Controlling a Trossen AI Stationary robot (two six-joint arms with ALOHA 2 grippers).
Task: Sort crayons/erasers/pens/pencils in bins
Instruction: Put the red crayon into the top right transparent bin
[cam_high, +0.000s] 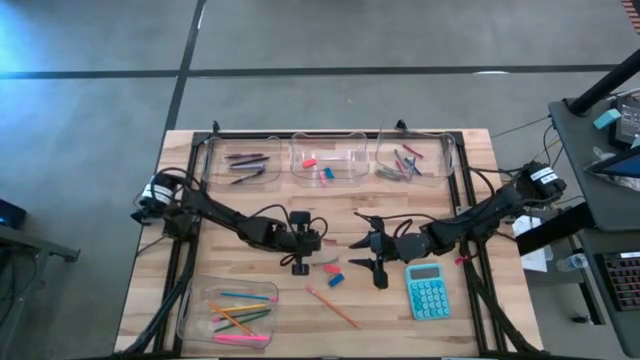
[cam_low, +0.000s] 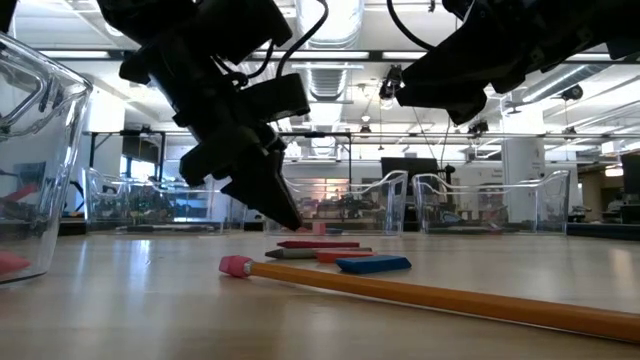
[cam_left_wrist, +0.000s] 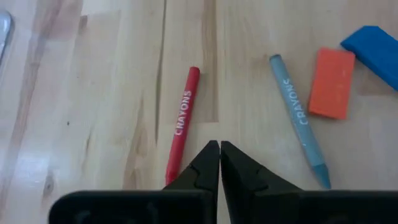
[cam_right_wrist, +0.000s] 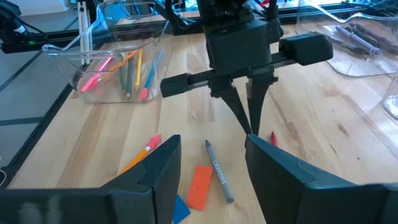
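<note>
A red crayon (cam_left_wrist: 182, 124), a grey-blue crayon (cam_left_wrist: 298, 118), an orange eraser (cam_left_wrist: 332, 83) and a blue eraser (cam_left_wrist: 373, 46) lie flat on the table's middle. An orange pencil (cam_high: 332, 305) lies nearer the front edge. My left gripper (cam_left_wrist: 219, 149) is shut, pointing down, with its tips just above the wood beside the red crayon's near end. My right gripper (cam_right_wrist: 211, 168) is open and empty to the right of the group, with the grey-blue crayon (cam_right_wrist: 219, 171) and the orange eraser (cam_right_wrist: 200, 185) in front of its fingers.
Three clear bins stand along the far edge, holding pens (cam_high: 240, 162), erasers (cam_high: 325, 160) and crayons (cam_high: 413, 155). A fourth bin with pencils (cam_high: 228, 310) stands at the near left. A teal calculator (cam_high: 428, 290) lies at the near right.
</note>
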